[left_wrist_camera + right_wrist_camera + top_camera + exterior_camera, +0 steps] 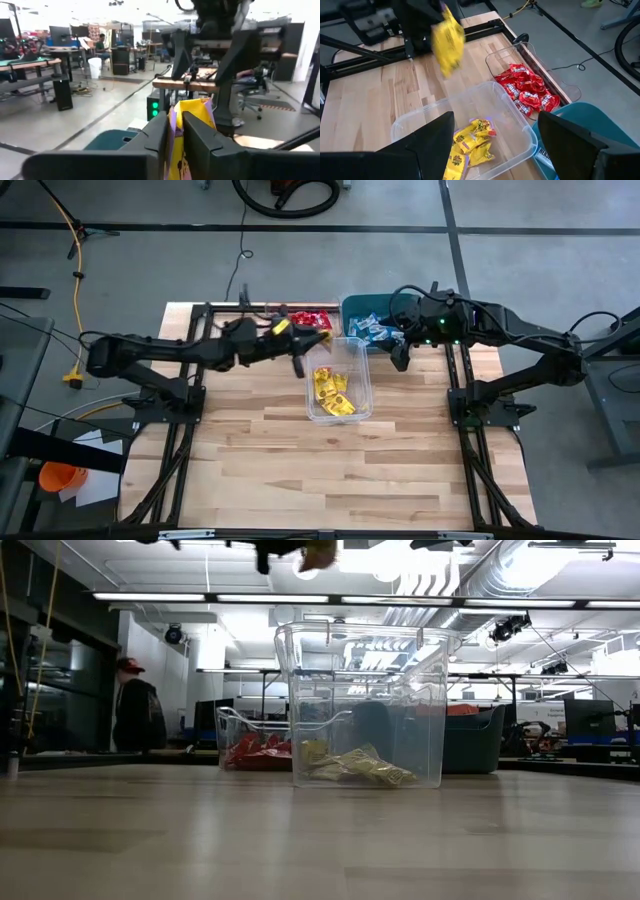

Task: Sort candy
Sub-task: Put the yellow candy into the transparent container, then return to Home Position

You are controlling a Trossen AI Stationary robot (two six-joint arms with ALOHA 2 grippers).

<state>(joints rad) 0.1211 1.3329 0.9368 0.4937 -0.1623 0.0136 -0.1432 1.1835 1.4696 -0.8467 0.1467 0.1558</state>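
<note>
My left gripper (305,342) is shut on a yellow candy packet (318,335) above the far-left corner of the middle clear tub (365,395). That tub holds several yellow packets (333,390). The packet also shows in the right wrist view (447,42) and at the top of the low view (318,552). My right gripper (495,150) is open and holds nothing; it hovers by the tub's far-right corner, beside the teal bin (352,305) of light blue packets (372,330). Red packets (310,318) lie in a second clear tub behind. My left gripper pinches the yellow packet between its two fingers (157,132), coming level from the table's left. The packet's free end (195,112) sticks out past the fingertips. It is lifted clear, above the middle tub's rim.
Three containers stand close together at the table's far middle: the red candy tub (570,92), the teal bin (580,115) and the yellow candy tub (365,705). Bare wood (330,470) lies toward the near edge. A person (135,710) stands in the room beyond.
</note>
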